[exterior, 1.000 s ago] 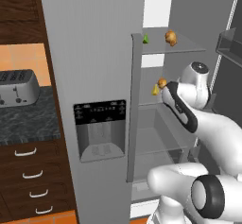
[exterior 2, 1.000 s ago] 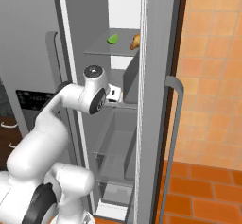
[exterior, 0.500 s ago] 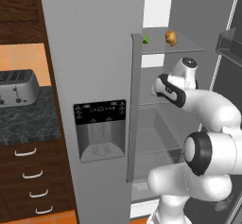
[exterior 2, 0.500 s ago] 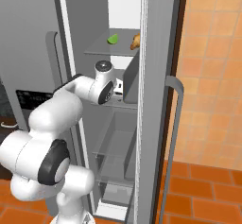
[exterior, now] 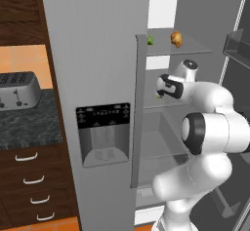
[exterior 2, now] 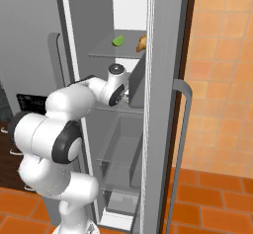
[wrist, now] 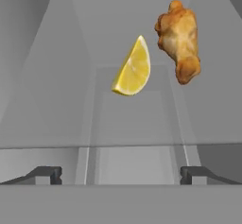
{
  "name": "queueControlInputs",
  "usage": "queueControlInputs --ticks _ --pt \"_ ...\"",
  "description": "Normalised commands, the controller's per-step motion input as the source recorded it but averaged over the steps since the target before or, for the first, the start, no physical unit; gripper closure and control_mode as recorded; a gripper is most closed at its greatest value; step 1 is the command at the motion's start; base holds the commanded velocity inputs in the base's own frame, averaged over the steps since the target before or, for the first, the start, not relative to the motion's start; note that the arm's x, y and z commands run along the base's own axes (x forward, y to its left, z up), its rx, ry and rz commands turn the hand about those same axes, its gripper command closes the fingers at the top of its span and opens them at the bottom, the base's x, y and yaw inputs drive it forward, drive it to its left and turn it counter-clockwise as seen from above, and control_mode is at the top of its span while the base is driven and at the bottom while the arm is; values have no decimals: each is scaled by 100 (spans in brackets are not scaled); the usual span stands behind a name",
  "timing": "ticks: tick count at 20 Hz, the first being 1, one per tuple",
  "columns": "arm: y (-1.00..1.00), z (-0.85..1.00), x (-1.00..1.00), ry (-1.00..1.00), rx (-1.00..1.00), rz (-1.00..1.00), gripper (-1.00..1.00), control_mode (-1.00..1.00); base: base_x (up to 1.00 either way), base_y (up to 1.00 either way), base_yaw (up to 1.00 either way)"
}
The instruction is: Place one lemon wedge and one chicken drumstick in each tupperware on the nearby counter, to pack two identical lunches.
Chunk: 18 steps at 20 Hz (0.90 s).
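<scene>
In the hand view a yellow lemon wedge [wrist: 133,69] and a golden-brown chicken drumstick [wrist: 179,38] lie side by side on a glass fridge shelf, a short way ahead of my gripper [wrist: 120,173]. Its fingertips [wrist: 47,173] stand wide apart with nothing between them. My gripper [exterior: 163,87] reaches into the open fridge at the middle shelf. One shelf higher lie a green lemon wedge [exterior: 151,40] and a second drumstick [exterior: 177,38], seen also from the right as the green wedge [exterior 2: 117,41] and the drumstick [exterior 2: 142,42]. The tupperware is out of view. The black counter [exterior: 29,125] is far left.
A silver toaster [exterior: 17,89] stands on the counter above dark drawers [exterior: 29,176]. The closed grey fridge door with its dispenser [exterior: 103,132] is left of the arm. The open right door [exterior 2: 160,104] and its handle [exterior 2: 183,129] flank the arm's other side.
My hand has pushed deeper into the fridge toward the middle shelf and my elbow has risen. The food on the shelves has not moved. My jaws stayed open.
</scene>
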Motion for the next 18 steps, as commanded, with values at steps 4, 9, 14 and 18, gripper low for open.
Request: queueControlInputs --ticks 4,9,14,18 --pt "0 -23 51 0 0 0 -100 -100 0 0 0" --pt "-3 -26 48 0 0 0 -100 -100 0 0 0" --pt "-8 -19 55 0 0 0 -100 -100 0 0 0" --pt "-4 -21 51 0 0 0 -100 -100 0 0 0"
